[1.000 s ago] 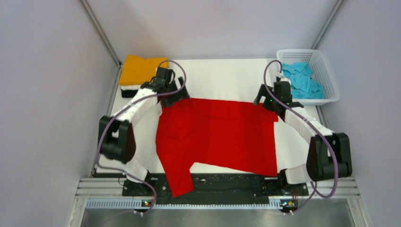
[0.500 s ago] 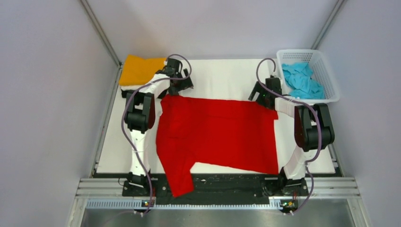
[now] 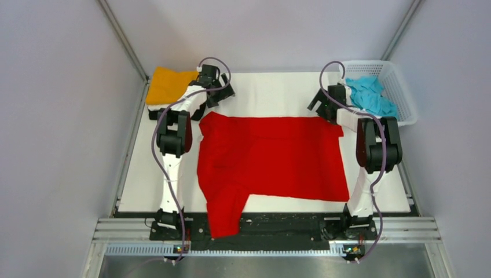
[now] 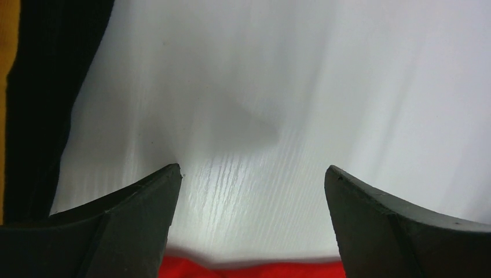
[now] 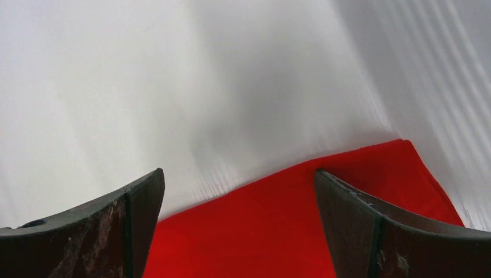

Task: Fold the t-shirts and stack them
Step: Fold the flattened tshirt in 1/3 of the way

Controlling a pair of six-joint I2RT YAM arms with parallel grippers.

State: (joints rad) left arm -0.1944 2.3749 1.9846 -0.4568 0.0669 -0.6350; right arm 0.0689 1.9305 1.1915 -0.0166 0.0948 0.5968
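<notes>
Top external: red t-shirt (image 3: 272, 156) outspread

Far strip: bare white table (image 3: 272, 92) between left gripper (image 3: 222, 97) and right gripper (image 3: 318, 107); free passage.
Centre: red t-shirt (image 3: 272, 153) lies flat; room above it.
Far-left corner: orange-yellow shirt (image 3: 168, 86) stack, just beside the left gripper; black cloth (image 4: 40, 104) alongside, probably its bottom layer.
Far-right corner: lattice basket (image 3: 407, 101) holding light blue shirt (image 3: 370, 97), near the right gripper.
Flanks: left arm (image 3: 172, 136) and right arm (image 3: 379, 145) stand upright beside the red t-shirt.
Jaws: both wide, nothing inside.
</notes>
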